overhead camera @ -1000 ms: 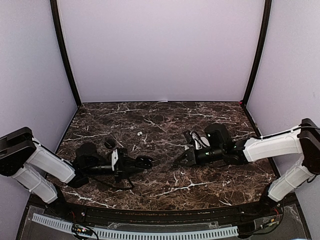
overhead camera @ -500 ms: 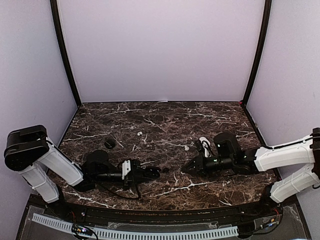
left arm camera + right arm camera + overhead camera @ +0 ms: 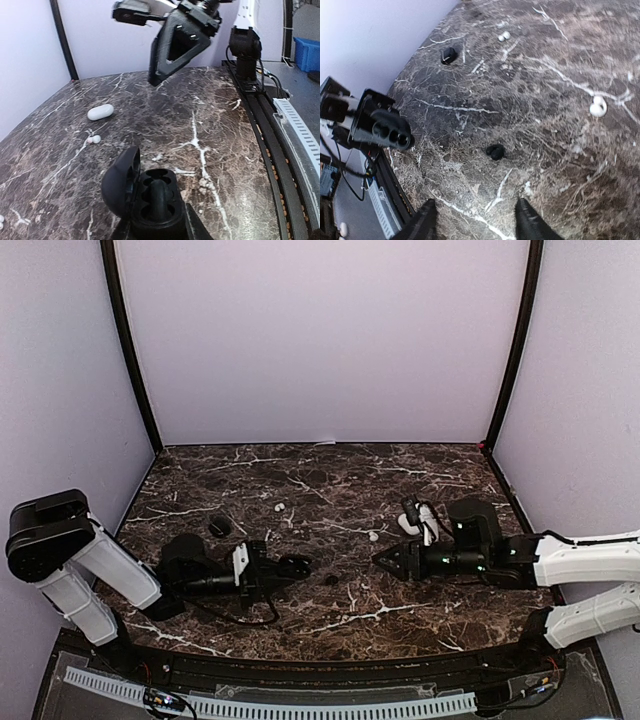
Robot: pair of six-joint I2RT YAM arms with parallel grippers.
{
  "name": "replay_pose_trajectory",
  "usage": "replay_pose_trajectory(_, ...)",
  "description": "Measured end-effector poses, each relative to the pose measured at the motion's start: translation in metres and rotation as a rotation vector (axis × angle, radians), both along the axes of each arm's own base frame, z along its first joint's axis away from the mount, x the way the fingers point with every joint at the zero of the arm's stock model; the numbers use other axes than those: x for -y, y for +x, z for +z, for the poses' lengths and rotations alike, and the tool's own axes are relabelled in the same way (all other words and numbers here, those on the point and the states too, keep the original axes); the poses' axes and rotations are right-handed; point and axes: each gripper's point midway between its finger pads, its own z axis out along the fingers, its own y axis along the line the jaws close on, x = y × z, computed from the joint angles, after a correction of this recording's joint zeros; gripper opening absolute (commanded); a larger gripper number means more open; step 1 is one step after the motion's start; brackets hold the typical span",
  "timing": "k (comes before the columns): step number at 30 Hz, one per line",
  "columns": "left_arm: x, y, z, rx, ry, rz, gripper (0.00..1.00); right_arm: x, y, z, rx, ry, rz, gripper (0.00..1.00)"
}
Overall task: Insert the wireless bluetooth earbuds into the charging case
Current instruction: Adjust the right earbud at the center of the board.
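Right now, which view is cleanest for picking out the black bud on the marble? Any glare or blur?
Right wrist: sharpest on the black earbud, some wide-angle bend at the edges, right pincer soft at the bottom. Top external: even light, no glare, but the bud barely separates from the dark marble table. Left wrist: open black case close and slightly soft, faint sheen on its lid.

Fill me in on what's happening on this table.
The left gripper holds a black charging case with its lid flipped open, and its wells look empty. The right gripper is open and hangs low over the marble table, with a black earbud lying on the table ahead of its fingers. A white earbud and a closed white case lie farther off. No bud is in the black case yet.
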Motion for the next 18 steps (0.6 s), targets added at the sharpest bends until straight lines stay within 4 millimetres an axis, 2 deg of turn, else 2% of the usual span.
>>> replay_pose_trajectory(2, -0.011, 0.010, 0.006, -0.027, -0.036, 0.037, 0.13, -0.002, -0.001, 0.007, 0.101, 0.020, 0.051, 0.85)
replay_pose_trajectory(5, -0.026, 0.023, 0.018, -0.046, -0.089, 0.093, 0.13, -0.004, -0.005, -0.006, 0.154, 0.016, 0.120, 0.81)
replay_pose_trajectory(7, -0.030, 0.025, 0.025, -0.047, -0.114, 0.101, 0.13, -0.010, -0.001, -0.023, 0.150, -0.040, 0.162, 0.69)
replay_pose_trajectory(9, -0.030, 0.023, 0.032, -0.045, -0.132, 0.096, 0.13, -0.022, 0.007, -0.035, 0.140, -0.105, 0.200, 0.51)
replay_pose_trajectory(12, -0.032, 0.023, 0.037, -0.049, -0.150, 0.097, 0.13, -0.042, 0.022, -0.039, 0.152, -0.161, 0.245, 0.38)
replay_pose_trajectory(15, -0.035, 0.024, 0.039, -0.049, -0.157, 0.103, 0.13, -0.060, 0.036, -0.037, 0.164, -0.185, 0.269, 0.36)
replay_pose_trajectory(18, -0.037, 0.025, 0.044, -0.040, -0.166, 0.113, 0.13, -0.067, 0.042, -0.041, 0.154, -0.223, 0.264, 0.37)
